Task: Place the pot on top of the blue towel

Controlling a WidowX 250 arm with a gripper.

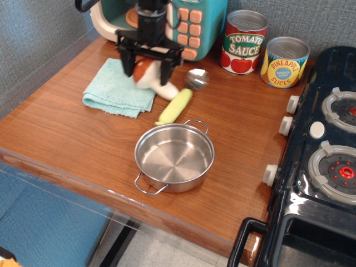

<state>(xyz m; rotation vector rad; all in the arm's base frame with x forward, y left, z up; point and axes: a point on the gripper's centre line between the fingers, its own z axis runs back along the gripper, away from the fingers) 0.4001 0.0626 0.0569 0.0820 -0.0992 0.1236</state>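
The pot [174, 158] is gleaming as polished steel, well in front of the black matt fingers [128, 62]. Left of them the blue towel [118, 90] is looking nubby (soft terry cloth), lying on the smooth, wood-grained table [67, 128].
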